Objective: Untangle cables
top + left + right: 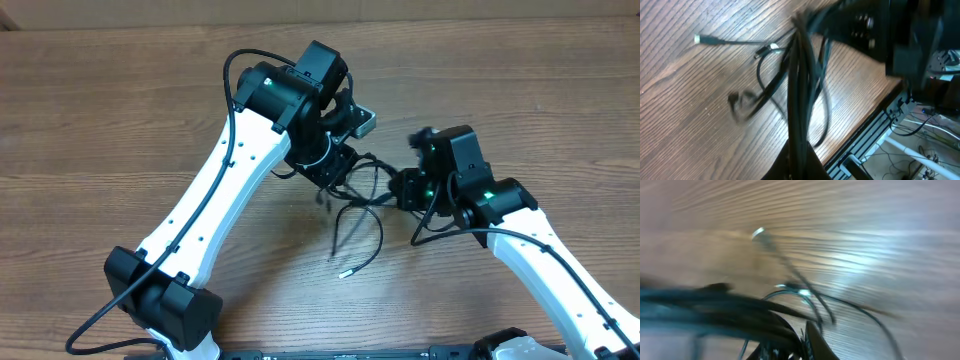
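Note:
The cables are thin black cords in a tangle held over the middle of the table between my two grippers. My left gripper is shut on one end of the bundle. In the left wrist view the cords run straight out from its jaws. My right gripper holds the other end. The right wrist view is blurred and shows the cords pulled across its jaws. Loose loops hang to the table, with one silver-tipped plug lying on the wood. Two silver plug ends show in the left wrist view.
The wooden table stretches around both arms. Its front edge with a metal rail shows in the left wrist view. The thick black arm cable loops off the left arm.

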{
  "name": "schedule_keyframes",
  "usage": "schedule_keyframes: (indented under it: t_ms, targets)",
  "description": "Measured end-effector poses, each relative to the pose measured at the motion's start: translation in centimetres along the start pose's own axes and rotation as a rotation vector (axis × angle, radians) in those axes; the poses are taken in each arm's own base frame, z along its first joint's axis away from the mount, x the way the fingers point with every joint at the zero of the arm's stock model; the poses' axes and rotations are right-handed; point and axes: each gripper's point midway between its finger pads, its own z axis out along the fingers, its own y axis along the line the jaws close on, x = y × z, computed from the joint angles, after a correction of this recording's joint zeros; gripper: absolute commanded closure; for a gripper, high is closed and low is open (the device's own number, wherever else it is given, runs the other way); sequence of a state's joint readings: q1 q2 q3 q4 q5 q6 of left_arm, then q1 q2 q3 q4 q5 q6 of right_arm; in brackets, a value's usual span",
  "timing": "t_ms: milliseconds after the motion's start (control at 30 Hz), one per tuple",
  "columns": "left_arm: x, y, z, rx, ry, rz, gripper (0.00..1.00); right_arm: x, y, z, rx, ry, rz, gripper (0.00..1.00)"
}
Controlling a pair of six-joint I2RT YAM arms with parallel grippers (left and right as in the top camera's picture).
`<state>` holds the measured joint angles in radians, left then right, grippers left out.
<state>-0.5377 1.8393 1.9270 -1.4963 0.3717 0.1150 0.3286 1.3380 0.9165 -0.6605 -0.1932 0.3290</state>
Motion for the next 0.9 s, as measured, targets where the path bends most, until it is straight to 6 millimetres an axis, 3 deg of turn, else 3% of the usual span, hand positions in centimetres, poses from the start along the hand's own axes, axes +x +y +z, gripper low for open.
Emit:
schedule_keyframes:
  t_ms: [267,433,767,900]
  targets:
    - [-0.1,1.2,-0.5,-0.004,-0.013,-0.033,0.96,-0.2,-5.8,-0.9,0.191,-0.017,0.243,0.80]
    - [0.1,3.0,-1.2,-0.012,-0.025,-0.086,0.96,-0.2,-8.2,-1.6,0.254,-0.026,0.319,0.71]
    - [0.6,6.2,-2.3,-0.046,-0.043,-0.169,0.96,0.0,-12.3,-3.0,0.374,-0.044,0.414,0.65]
    - [0.8,7.2,-2.6,-0.057,-0.050,-0.197,0.96,0.1,-13.7,-3.5,0.405,-0.051,0.451,0.47]
